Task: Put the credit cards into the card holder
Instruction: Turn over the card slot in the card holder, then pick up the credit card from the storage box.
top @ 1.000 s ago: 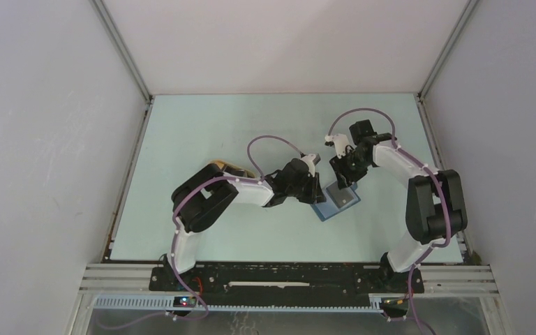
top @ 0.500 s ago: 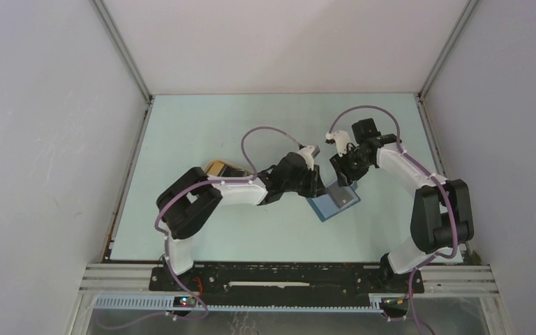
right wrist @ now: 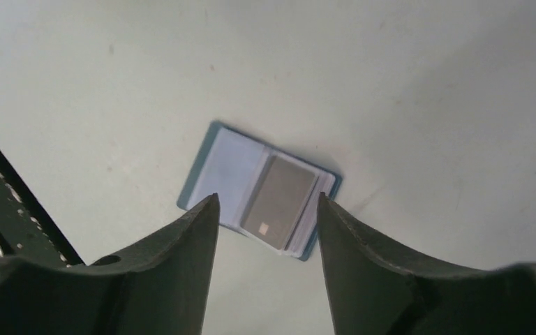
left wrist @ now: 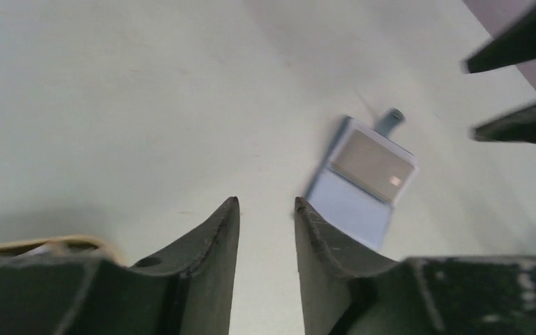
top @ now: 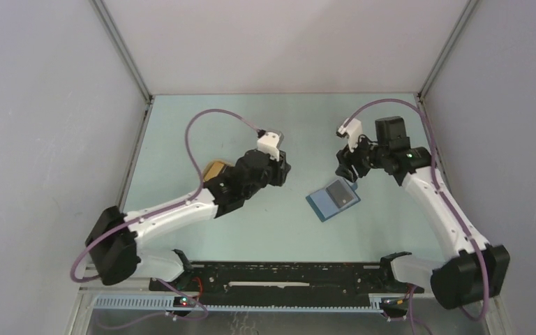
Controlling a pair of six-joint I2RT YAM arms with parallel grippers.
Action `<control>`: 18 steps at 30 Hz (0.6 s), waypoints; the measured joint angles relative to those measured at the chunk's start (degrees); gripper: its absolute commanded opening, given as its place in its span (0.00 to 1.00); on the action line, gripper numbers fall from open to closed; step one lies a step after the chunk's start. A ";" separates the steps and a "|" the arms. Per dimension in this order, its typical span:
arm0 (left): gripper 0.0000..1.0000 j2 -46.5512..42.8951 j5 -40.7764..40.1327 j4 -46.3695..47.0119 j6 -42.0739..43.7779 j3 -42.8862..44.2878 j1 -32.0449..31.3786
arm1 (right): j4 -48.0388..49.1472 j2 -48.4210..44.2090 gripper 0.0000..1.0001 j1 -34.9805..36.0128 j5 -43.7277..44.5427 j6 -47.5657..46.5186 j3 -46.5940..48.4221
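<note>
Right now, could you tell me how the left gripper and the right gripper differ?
The left gripper has its jaws narrowly apart; the right gripper has them wider. The right gripper hangs close to the open card holder, the left gripper beside the tan tray. Both are empty.

Even, bright diffuse light; soft shadows under arms; left wrist view motion-blurred; near fingers (left wrist: 209,265) defocused
</note>
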 measured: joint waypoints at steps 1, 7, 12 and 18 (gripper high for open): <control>0.48 -2.01 -2.69 -1.53 1.42 0.00 0.04 | 0.68 -2.32 0.83 0.04 -1.05 -0.02 0.00; 0.76 -10.69 -14.64 -6.23 8.00 -2.21 2.21 | 3.56 -8.11 1.00 0.07 -10.10 0.63 0.11; 0.76 -13.99 -11.58 -9.60 9.25 -5.75 12.48 | 2.19 -2.91 0.99 1.90 -19.80 0.35 0.44; 0.85 -10.25 -6.16 -15.26 9.33 -5.46 20.28 | 0.55 -0.44 0.97 2.97 -23.41 -0.31 -1.40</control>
